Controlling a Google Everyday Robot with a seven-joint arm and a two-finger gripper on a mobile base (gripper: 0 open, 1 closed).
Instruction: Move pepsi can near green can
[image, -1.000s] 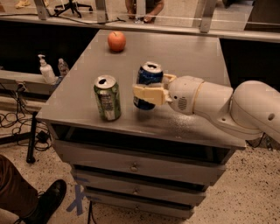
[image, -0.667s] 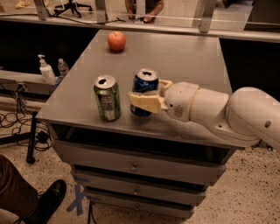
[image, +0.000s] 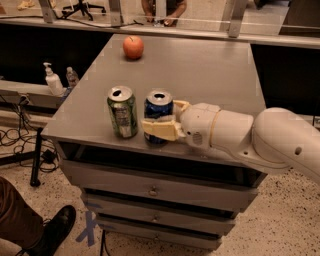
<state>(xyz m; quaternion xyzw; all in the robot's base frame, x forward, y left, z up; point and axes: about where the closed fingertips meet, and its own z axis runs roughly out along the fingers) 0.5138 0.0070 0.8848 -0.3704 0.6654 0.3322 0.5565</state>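
Note:
The pepsi can (image: 158, 111), dark blue with a silver top, stands upright near the front edge of the grey table (image: 200, 70). My gripper (image: 161, 120) comes in from the right and is opening around it, with one pale finger (image: 160, 130) across its front and the other behind. The green can (image: 122, 112), green and silver, stands upright just left of the pepsi can, with a narrow gap between them.
A red apple (image: 133, 47) sits at the table's far left. My white arm (image: 250, 137) crosses the table's front right. Drawers sit under the tabletop. Two bottles (image: 52, 80) stand on a ledge to the left. A person's shoe (image: 52, 232) is at the bottom left.
My gripper has carried the pepsi can left and toward the front edge, closing the gap to the green can. The green can and apple have not moved.

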